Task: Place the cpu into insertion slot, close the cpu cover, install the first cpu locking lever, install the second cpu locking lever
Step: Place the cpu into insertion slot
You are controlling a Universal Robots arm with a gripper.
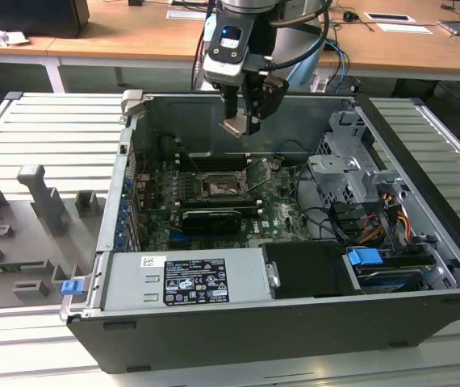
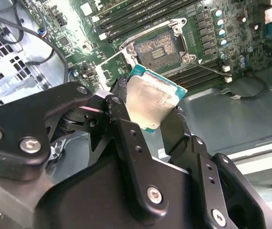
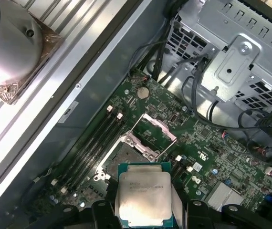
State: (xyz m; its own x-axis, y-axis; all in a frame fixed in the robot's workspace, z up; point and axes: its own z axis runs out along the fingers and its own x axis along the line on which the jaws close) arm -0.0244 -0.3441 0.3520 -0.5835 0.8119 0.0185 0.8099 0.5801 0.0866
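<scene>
— What has the gripper (image 1: 242, 122) got?

— It is clamped on the cpu (image 1: 236, 127). In the second wrist view its black fingers (image 2: 126, 126) press on opposite edges of the chip. The silver-grey top faces the camera, with a thin green rim around it.

— Where is that in the scene?

— At the top centre of the exterior view, in the air over the far part of the open computer case (image 1: 214, 343). The chip hangs tilted, clear of the board.

— And the insertion slot?

— The insertion slot (image 1: 216, 188) sits near the middle of the green motherboard (image 1: 282, 205). In the exterior view it lies below the gripper, well apart from the chip. The second wrist view shows the socket (image 2: 161, 46) with its contact field exposed.

— Is the cpu cover down?

— No. In the first wrist view the cpu cover (image 3: 156, 128) is swung open. It stands off one edge of the socket and does not lie over it.

— What else is around?

— Long memory slots (image 2: 126, 19) run just beside the socket. A grey power supply (image 1: 186, 278) fills the lower centre of the exterior view. A metal drive cage (image 1: 347, 165) stands right of centre. Outside the case, on the exterior view's left, lies a grey fixture tray (image 1: 20, 234).
</scene>
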